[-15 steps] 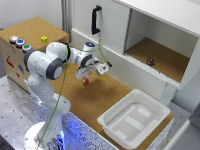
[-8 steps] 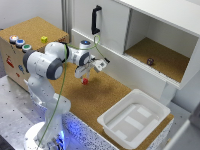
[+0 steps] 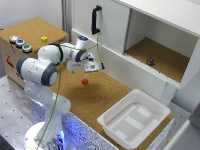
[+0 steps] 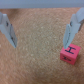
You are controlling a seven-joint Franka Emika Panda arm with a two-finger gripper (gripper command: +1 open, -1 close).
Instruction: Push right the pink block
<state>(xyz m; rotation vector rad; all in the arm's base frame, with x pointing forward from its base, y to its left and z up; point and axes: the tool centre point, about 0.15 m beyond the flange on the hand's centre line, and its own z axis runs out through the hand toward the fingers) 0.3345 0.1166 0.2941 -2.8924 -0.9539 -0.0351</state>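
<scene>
The pink block (image 3: 85,81) is a tiny reddish cube on the cork floor in front of the cabinet. In the wrist view the pink block (image 4: 69,53) shows a dark letter on its top face and lies just below one fingertip (image 4: 72,31). My gripper (image 3: 80,73) hangs over the cork close above the block, slightly toward the exterior view's left of it. In the wrist view the gripper (image 4: 39,36) is open, its fingers wide apart with only bare cork between them. The block is not held.
A white tray (image 3: 156,110) stands on the cork at the exterior view's right. A wooden box (image 3: 31,28) at the left carries a yellow cube (image 3: 44,39) and coloured buttons (image 3: 20,43). A small dark object (image 3: 150,61) sits in the open white cabinet (image 3: 150,22).
The gripper has shifted slightly toward the exterior view's left. The pink block lies where it was.
</scene>
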